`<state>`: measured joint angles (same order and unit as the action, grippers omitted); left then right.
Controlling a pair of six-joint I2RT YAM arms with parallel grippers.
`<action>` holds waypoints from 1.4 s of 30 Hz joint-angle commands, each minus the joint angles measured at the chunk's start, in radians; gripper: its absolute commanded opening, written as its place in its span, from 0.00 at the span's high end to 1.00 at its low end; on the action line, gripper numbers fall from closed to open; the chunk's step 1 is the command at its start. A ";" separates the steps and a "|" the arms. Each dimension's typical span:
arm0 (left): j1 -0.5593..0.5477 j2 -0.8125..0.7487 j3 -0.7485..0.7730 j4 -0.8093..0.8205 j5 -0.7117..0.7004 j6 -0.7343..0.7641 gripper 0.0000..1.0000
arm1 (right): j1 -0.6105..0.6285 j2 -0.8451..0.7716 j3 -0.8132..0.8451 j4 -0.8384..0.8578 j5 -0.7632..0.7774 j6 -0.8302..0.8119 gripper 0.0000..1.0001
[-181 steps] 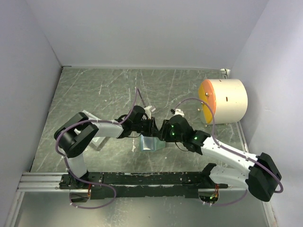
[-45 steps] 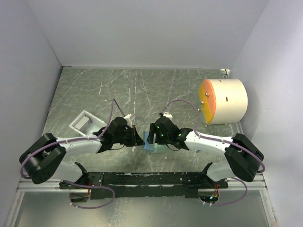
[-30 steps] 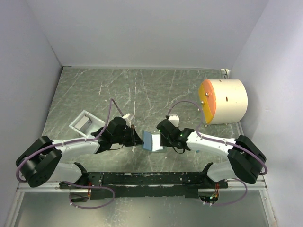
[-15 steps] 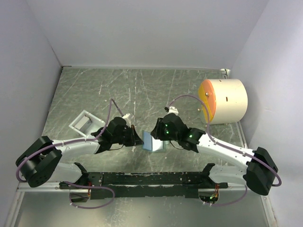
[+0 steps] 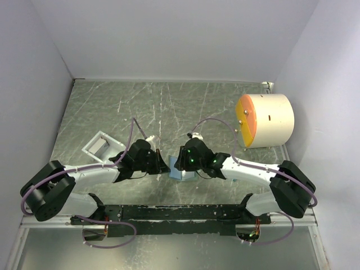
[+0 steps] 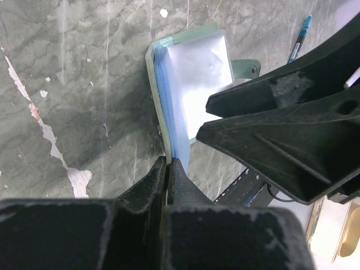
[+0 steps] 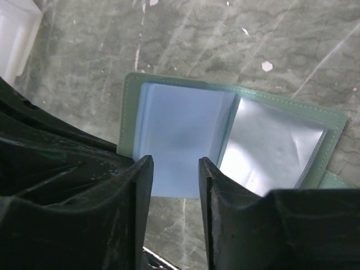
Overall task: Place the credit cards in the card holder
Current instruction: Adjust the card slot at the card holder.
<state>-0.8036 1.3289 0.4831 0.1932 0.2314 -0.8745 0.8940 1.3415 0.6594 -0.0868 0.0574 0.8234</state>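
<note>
The wallet point(image 5: 185, 176) lies open on the table point(image 5: 140, 107) at the lower centre of the overhead frame, between the two gripper heads and just above the black base rail. In the left wrist view the left gripper point(image 6: 167, 163) has its fingers pressed together to a hairline, tips at the lower edge of the wallet's blue pages. The wallet's green cover edge is pinched in that slit, and no card shows there. The right gripper point(image 7: 174, 160) is parted with a clear gap and grasps nothing. Its fingers frame the left-hand blue pocket at the centre of its own view, and whether they press on the wallet or hang over it I cannot tell. The main risk, as I judge it, is that the wallet is pinned only by its green cover edge. A push at the page edge could still slide it toward the right of the frame or flip the cover shut rather than feed a card in. A thin card entering that stack could also slip between the wrong leaves, or under the green cover, since the layers sit tight together. The two heads are nearly touching in the overhead view, so a small sideways move could knock one against the other. No loose card shows clearly elsewhere; the white tray point(image 5: 90, 142) at the left holds a grey shape I cannot identify.
</note>
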 commanded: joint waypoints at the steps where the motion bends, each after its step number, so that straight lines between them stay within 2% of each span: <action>1: -0.008 0.007 -0.005 0.023 -0.023 -0.003 0.93 | 0.003 0.018 -0.039 0.063 -0.026 0.004 0.59; 7: -0.009 0.000 -0.009 0.028 -0.018 -0.003 0.93 | 0.010 0.015 -0.057 0.089 -0.065 0.003 0.44; 14: -0.010 0.007 0.008 0.019 -0.006 0.005 0.93 | 0.011 0.008 -0.072 0.066 -0.067 -0.020 0.39; 22: -0.011 0.001 0.003 0.026 -0.005 -0.002 0.93 | 0.010 0.052 -0.074 0.084 -0.075 -0.014 0.43; 34: -0.011 -0.013 0.006 0.000 -0.019 0.000 0.93 | 0.011 0.085 -0.053 -0.018 0.056 -0.031 0.52; 36: -0.012 -0.019 0.007 -0.007 -0.021 -0.001 0.89 | 0.012 0.086 -0.055 -0.012 0.053 -0.034 0.55; 38: -0.012 -0.023 0.008 -0.009 -0.020 -0.003 0.79 | 0.010 0.086 -0.058 -0.007 0.053 -0.031 0.59; 42: -0.012 -0.016 -0.005 0.078 0.039 -0.013 0.65 | 0.010 0.085 -0.075 0.004 0.056 -0.024 0.64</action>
<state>-0.8082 1.3273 0.4831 0.1932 0.2306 -0.8791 0.8989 1.4155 0.5957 -0.0685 0.0830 0.8040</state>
